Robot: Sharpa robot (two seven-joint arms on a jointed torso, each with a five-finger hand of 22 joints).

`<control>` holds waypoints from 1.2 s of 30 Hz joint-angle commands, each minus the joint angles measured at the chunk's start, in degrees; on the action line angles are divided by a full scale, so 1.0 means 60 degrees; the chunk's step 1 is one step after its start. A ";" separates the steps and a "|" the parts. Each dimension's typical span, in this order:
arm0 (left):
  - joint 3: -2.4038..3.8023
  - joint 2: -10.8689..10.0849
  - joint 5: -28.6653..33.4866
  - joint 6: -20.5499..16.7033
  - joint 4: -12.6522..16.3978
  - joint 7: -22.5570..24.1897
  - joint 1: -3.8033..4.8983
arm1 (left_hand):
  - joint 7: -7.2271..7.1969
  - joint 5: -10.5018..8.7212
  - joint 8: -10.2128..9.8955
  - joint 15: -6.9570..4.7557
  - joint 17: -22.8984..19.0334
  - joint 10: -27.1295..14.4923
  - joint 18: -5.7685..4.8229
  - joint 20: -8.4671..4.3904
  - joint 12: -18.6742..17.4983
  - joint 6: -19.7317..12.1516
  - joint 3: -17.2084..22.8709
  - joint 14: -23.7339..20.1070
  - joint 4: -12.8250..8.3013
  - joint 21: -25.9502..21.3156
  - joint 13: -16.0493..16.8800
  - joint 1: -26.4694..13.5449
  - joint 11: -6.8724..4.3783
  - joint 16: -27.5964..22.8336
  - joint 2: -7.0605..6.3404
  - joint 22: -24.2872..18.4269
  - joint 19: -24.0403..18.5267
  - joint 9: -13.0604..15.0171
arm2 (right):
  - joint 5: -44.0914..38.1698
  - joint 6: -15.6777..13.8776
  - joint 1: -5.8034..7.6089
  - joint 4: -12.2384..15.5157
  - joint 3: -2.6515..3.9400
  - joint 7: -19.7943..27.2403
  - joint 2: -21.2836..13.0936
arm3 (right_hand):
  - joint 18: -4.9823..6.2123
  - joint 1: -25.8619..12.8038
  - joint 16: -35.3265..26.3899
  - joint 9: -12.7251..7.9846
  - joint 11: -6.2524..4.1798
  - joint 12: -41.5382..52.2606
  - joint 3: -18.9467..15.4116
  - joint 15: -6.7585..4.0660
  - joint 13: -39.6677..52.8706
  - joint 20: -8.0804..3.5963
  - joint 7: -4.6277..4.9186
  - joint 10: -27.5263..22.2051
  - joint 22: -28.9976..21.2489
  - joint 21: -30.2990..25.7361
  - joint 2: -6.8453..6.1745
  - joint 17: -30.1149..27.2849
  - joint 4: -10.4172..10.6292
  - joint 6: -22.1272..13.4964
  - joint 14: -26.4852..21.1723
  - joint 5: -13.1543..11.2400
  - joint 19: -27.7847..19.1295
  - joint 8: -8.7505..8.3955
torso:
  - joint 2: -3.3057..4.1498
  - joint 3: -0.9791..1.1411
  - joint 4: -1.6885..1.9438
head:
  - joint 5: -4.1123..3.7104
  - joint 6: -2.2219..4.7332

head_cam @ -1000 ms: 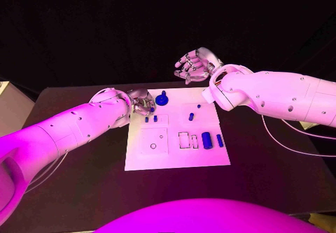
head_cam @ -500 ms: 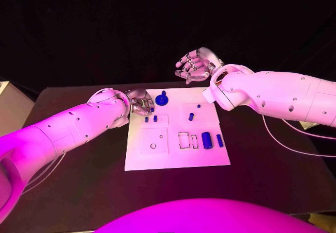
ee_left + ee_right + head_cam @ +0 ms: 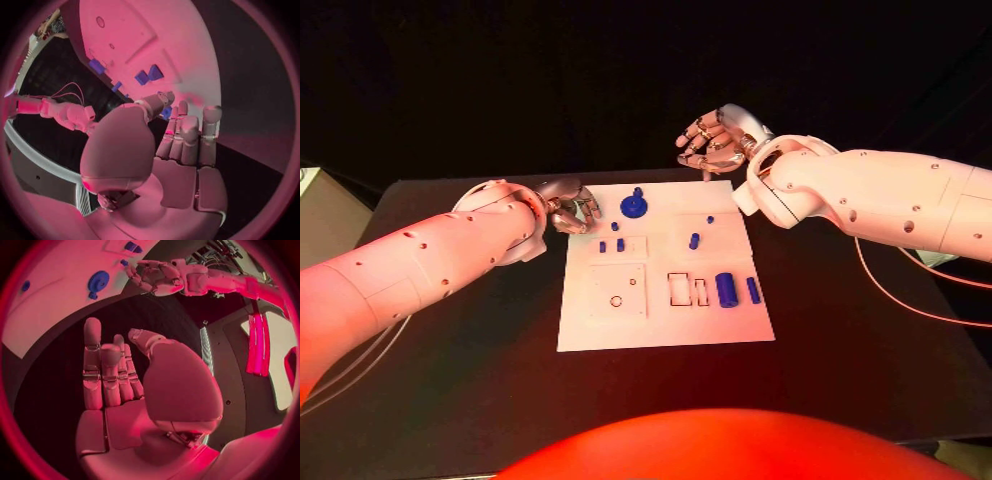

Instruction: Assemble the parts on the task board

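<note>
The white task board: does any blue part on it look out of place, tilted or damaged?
Nothing stands out. The flat white task board lies square on the black table, and its small blue parts, such as the round blue knob and the blue cylinder, sit tidily. Both hands, left hand and right hand, hold nothing.

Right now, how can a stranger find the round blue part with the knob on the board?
Find the white task board mid-table. Along its far edge, near the left hand, sits the round blue part. It alone is a wide disc; the others are small pegs or bars.
</note>
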 commanded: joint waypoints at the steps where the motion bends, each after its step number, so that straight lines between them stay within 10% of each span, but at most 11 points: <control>1: 0.0124 -0.0448 0.1838 -0.0464 0.0484 0.0652 0.0059 | 0.0157 0.0040 0.0065 0.0059 -0.1337 -0.0244 0.0222 0.0061 -0.0034 0.0089 0.0201 -0.0766 -0.0098 -0.0311 -0.0052 0.0166 0.0087 -0.0625 0.0097 -0.0464 -0.0552 0.0058 | -0.1733 0.1005 -0.0058 -0.0113 -0.0002 0.0136 -0.0170 | -0.0215 0.0061 0.0866 -0.0042 -0.0011 -0.0376 0.0081 -0.0017 -0.0449 -0.0028 -0.0007 0.0156 0.0806 0.1493 -0.0004 0.0741 -0.0163 0.0147 0.0347 -0.0044 0.0295 -0.0111 | -0.0005 -0.0011 0.0019 | -0.0057 0.0002; 15: 0.0392 -0.2811 0.7886 -0.0491 0.3010 0.3071 0.0083 | 0.0352 0.0047 0.0058 0.0252 -0.2828 -0.0481 0.0353 0.0238 0.0204 0.0232 -0.0087 -0.2316 -0.0080 -0.1582 -0.0202 -0.0029 0.0240 -0.2736 0.0276 -0.1391 -0.2333 0.0164 | -0.5814 0.1824 -0.0353 -0.0386 -0.0033 -0.0568 -0.0573 | -0.0503 -0.0048 0.2152 -0.0099 0.0014 -0.1131 0.0127 -0.0005 -0.1288 -0.0031 -0.0100 0.0162 0.2146 0.3942 -0.0224 0.1858 -0.0369 0.0298 0.0813 -0.0454 0.0676 -0.0366 | 0.0007 -0.0032 0.0035 | -0.0097 0.0157; 22: 0.0403 -0.3752 0.9188 -0.0042 0.4149 0.3643 0.0035 | 0.0136 0.0036 0.0112 0.0432 -0.3872 -0.0019 0.0338 0.0527 0.0161 0.0245 -0.0849 -0.2872 0.0523 -0.4101 -0.0384 -0.0391 0.0195 -0.5018 0.0117 -0.3093 -0.2665 0.0309 | -0.7086 0.1842 -0.0572 -0.0267 -0.0035 -0.1158 -0.0630 | -0.0476 -0.0213 0.2109 -0.0116 0.0052 -0.1322 -0.0122 0.0046 -0.1489 -0.0003 -0.0097 -0.0029 0.2154 0.3808 -0.0348 0.1756 -0.0351 0.0287 0.0764 -0.0606 0.0587 -0.0454 | 0.0023 -0.0039 0.0032 | -0.0087 0.0309; 26: 0.0404 -0.4119 0.9455 0.0110 0.4590 0.3814 0.0016 | 0.0103 0.0039 0.0146 0.0617 -0.4479 0.0582 0.0346 0.0815 -0.1469 0.0309 -0.0792 -0.2197 0.0827 -0.6453 -0.0966 -0.0208 0.0320 -0.7854 -0.0029 -0.4846 -0.2337 0.0421 | -0.7429 0.2029 -0.0652 -0.0213 -0.0036 -0.1350 -0.0655 | -0.0487 -0.0237 0.2178 -0.0130 0.0061 -0.1371 -0.0286 0.0057 -0.1564 0.0010 -0.0086 -0.0082 0.2214 0.3910 -0.0356 0.1818 -0.0380 0.0267 0.0777 -0.0625 0.0584 -0.0503 | 0.0026 -0.0057 0.0012 | -0.0117 0.0342; 36: 0.0402 -0.4635 0.9735 0.0276 0.5126 0.3987 -0.0010 | 0.0123 0.0041 0.0041 0.0735 -0.4483 0.1268 0.0331 0.0916 -0.2855 0.0420 -0.0826 -0.1952 0.0926 -0.7858 -0.0957 -0.0074 0.0355 -0.9575 -0.0007 -0.5953 -0.1803 0.0317 | -0.7857 0.2498 -0.0886 -0.0140 -0.0035 -0.1613 -0.0639 | -0.0497 -0.0242 0.2299 -0.0156 0.0075 -0.1412 -0.0530 0.0078 -0.1671 0.0015 -0.0072 -0.0115 0.2302 0.4060 -0.0336 0.1916 -0.0413 0.0238 0.0816 -0.0644 0.0598 -0.0593 | 0.0024 -0.0027 0.0002 | -0.0152 0.0370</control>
